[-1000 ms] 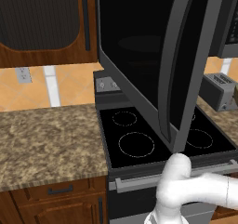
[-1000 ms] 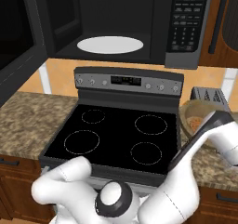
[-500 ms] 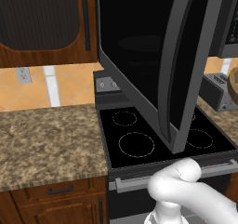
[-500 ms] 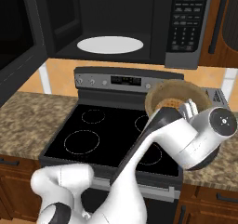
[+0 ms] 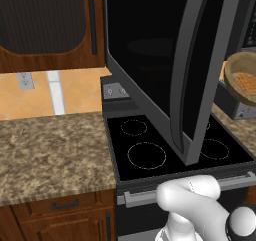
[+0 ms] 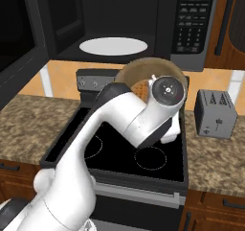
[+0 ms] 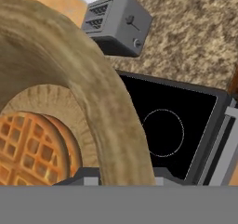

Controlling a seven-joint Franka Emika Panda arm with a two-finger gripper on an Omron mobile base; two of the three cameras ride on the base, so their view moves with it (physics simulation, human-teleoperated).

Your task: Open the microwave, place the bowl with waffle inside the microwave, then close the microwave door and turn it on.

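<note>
The microwave [image 6: 143, 14] stands open above the stove, with a white turntable [image 6: 113, 46] showing inside. The microwave door [image 5: 165, 60] is swung far out to the left; its dark panel [image 6: 16, 38] fills the left edge of the right base view. The tan bowl with waffle [image 7: 42, 135] hangs in the air over the stove, tilted, and my gripper [image 7: 123, 176] is shut on its rim. The bowl [image 6: 143, 69] sits just below the microwave's opening, partly hidden by my wrist. It also shows past the door's edge, the bowl [image 5: 241, 80].
A black stove [image 6: 143, 153] lies under the bowl. A small grey toaster [image 6: 215, 112] stands on the granite counter [image 6: 220, 153] to the right. More counter [image 5: 50, 145] runs left of the stove. Wooden cabinets [image 5: 50, 30] hang beside the microwave.
The arm has lifted the bowl from low by the toaster up and to the left, over the stove and close under the microwave's opening. The door has not moved.
</note>
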